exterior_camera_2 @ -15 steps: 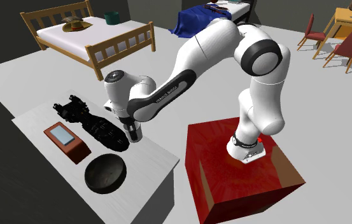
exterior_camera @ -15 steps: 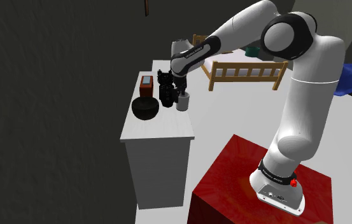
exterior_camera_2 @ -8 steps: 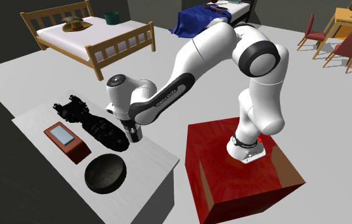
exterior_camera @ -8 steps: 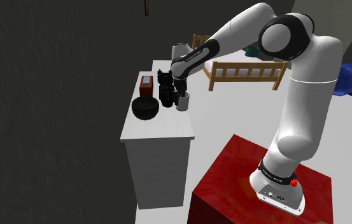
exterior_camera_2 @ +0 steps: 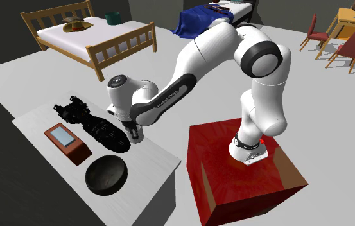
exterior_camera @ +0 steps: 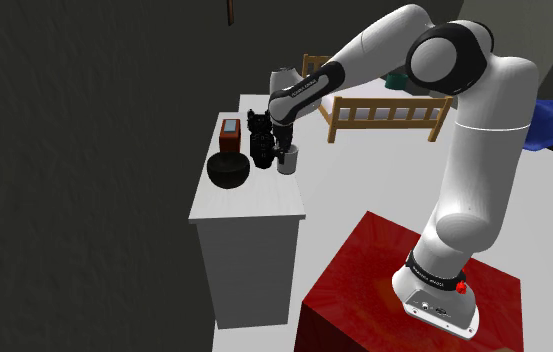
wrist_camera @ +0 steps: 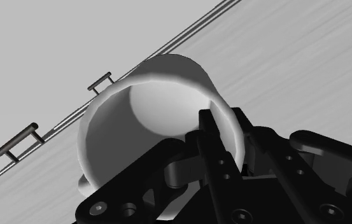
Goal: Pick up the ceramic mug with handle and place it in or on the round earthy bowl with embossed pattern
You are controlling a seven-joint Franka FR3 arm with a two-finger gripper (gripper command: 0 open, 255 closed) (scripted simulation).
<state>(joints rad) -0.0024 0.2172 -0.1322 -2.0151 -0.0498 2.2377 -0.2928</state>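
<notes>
A plain white mug (wrist_camera: pixel 144 109) stands upright on the white table (exterior_camera: pixel 249 204), near its edge toward the stand. My black gripper (wrist_camera: pixel 226 122) comes down on it from above and is shut on the mug's wall, one finger (wrist_camera: pixel 207 130) inside the rim and the other outside. In the shoulder view the gripper (exterior_camera: pixel 282 150) covers the top of the mug (exterior_camera: pixel 287 163). The dark round bowl (exterior_camera: pixel 228 170) sits on the same table to the shoulder view's left of the mug. In the second exterior view the bowl (exterior_camera_2: pixel 106 174) lies nearer the front than the mug (exterior_camera_2: pixel 137 135).
A brown box with a blue top (exterior_camera_2: pixel 68 142) and two black shoe-like things (exterior_camera_2: pixel 102 132) lie on the table between mug and far edge. The red stand (exterior_camera_2: pixel 240 173) is beside the table. A wooden bed (exterior_camera_2: pixel 86 33) stands far behind.
The hand sank a little onto the mug a second ago. Since then the arm has held still and the fingers have shut on the mug's wall.
</notes>
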